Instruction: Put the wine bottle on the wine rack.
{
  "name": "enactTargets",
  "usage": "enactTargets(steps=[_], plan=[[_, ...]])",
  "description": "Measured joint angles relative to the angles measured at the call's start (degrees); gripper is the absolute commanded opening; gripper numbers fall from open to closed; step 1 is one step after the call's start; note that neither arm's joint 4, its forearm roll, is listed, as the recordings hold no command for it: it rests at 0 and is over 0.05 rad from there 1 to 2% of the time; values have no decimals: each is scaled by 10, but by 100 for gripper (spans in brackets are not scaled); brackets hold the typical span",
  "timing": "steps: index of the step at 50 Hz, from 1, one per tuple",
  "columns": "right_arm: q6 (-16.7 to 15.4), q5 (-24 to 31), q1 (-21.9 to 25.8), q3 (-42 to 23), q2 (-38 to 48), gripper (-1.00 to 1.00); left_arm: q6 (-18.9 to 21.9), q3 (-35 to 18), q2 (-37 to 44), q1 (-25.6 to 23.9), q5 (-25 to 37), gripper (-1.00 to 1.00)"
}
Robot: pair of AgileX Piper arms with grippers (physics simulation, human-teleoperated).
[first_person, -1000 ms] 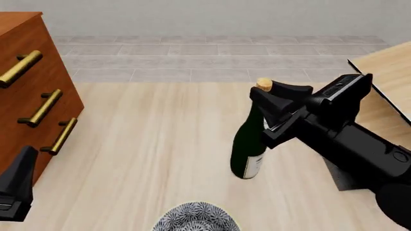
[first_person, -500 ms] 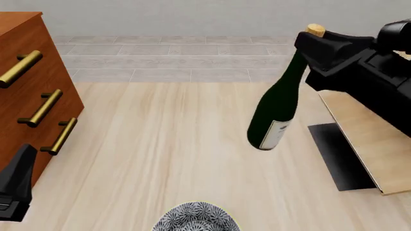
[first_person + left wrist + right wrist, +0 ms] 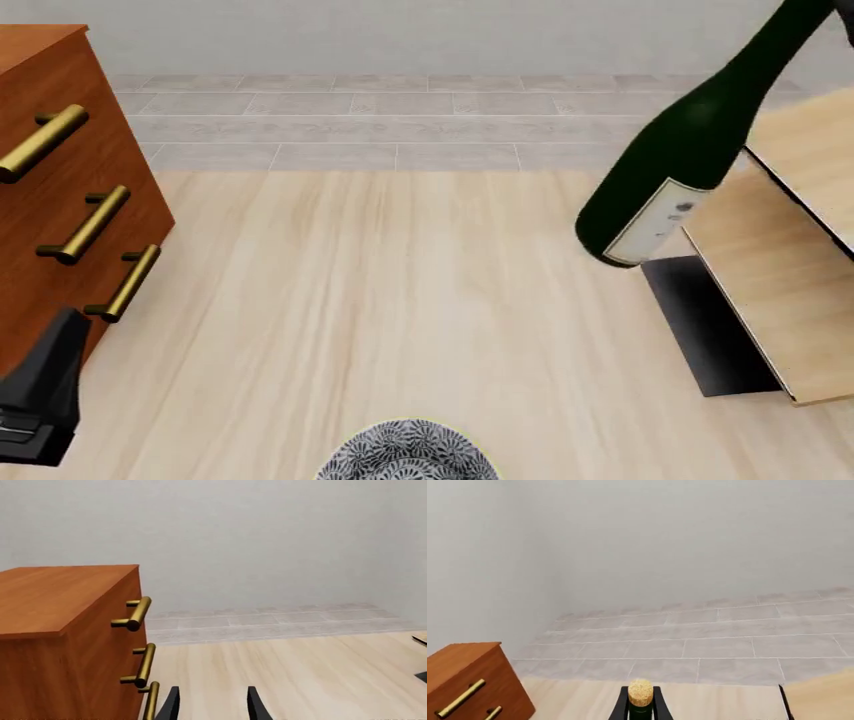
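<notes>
Now your right gripper (image 3: 640,706) is pinching the neck of the wine bottle (image 3: 674,165), which hangs tilted in the air just beside the wine rack (image 3: 774,250). Move it slowly over the rack's slanted panels and lower it gently. Nothing sits on the rack. Your left gripper (image 3: 212,705) is open and holds nothing.

A reddish-brown drawer cabinet (image 3: 67,630) fills the left of the frame, three brass bar handles (image 3: 137,614) stacked down its front. At bottom centre, the left gripper (image 3: 212,706) shows two dark jaws standing apart over the pale wooden table (image 3: 313,680).
</notes>
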Motion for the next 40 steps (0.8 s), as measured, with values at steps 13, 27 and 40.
enactTargets(steps=[13,27,40], plan=[[36,97,-61,-88,-20,-100,-1,5,0,-4,-6,100],[50,185,-122,-168,-26,-100,-1,7,0,-6,-9,100],[58,230,-177,-203,-23,-100,0,7,0,-8,-9,100]])
